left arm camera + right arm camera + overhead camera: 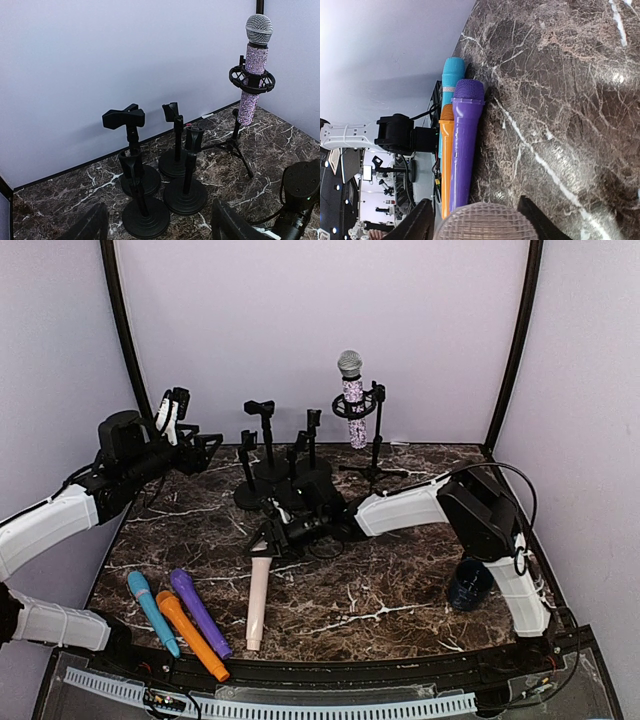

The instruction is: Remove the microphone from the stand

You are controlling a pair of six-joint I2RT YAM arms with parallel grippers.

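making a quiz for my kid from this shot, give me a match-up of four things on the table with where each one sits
Things:
1. glitter microphone
2. pink microphone
3. purple microphone
4. dark blue cup

Places:
A. lying beside the orange microphone, front left
B. standing at the right side of the table
C. upright in the ring of the tripod stand
D. between the right gripper's fingers, apart from the other microphones, front left of the middle

Pairs: 1-C, 2-D, 3-A, 4-B
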